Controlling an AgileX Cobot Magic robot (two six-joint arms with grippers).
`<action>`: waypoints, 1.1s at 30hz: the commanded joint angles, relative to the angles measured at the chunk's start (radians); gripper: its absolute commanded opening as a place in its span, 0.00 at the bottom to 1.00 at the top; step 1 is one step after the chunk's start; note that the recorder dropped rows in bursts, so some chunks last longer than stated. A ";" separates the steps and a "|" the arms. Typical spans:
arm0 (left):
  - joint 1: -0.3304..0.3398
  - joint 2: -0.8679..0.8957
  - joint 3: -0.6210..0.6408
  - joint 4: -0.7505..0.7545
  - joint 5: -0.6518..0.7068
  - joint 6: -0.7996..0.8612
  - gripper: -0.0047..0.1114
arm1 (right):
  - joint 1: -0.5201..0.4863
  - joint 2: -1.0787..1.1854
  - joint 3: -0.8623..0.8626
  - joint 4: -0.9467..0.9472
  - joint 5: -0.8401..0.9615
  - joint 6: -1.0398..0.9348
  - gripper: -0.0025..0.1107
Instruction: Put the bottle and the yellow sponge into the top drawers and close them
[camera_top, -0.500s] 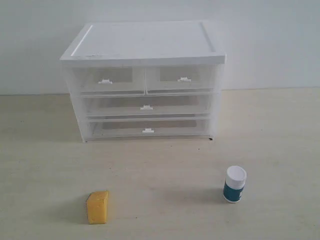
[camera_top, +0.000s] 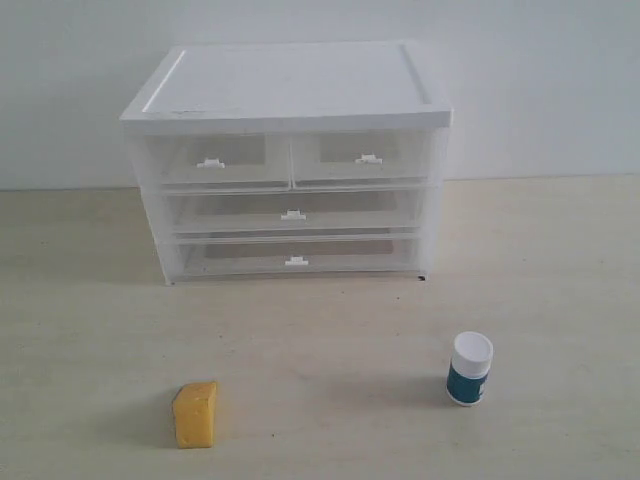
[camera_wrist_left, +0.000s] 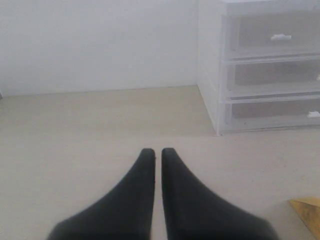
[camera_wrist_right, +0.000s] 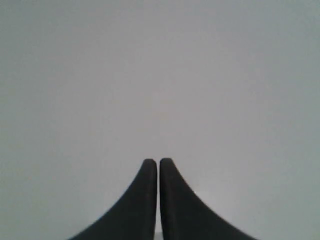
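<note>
The bottle (camera_top: 469, 369), dark teal with a white cap, stands upright on the table at the front right. The yellow sponge (camera_top: 196, 413) lies at the front left; a corner of this sponge (camera_wrist_left: 309, 212) shows in the left wrist view. Both top drawers, left (camera_top: 215, 160) and right (camera_top: 362, 156), sit pushed in under the cabinet's white top (camera_top: 290, 85). My left gripper (camera_wrist_left: 157, 151) is shut and empty above bare table, off to the side of the cabinet. My right gripper (camera_wrist_right: 158, 161) is shut, facing a blank wall. Neither arm appears in the exterior view.
Two full-width drawers (camera_top: 292, 213) sit shut below the top pair. A pale wall stands behind the cabinet. The beige table (camera_top: 330, 330) stretches between cabinet and the two objects.
</note>
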 joint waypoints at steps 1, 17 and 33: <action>0.001 -0.003 0.004 -0.008 -0.007 -0.005 0.08 | -0.003 0.128 -0.096 -0.020 -0.029 -0.099 0.02; 0.001 -0.003 0.004 -0.008 -0.007 -0.005 0.08 | -0.003 0.982 -0.265 -0.095 -0.383 -0.214 0.02; 0.001 -0.003 0.004 -0.008 -0.007 -0.005 0.08 | 0.445 1.430 -0.268 0.389 -0.807 -0.505 0.02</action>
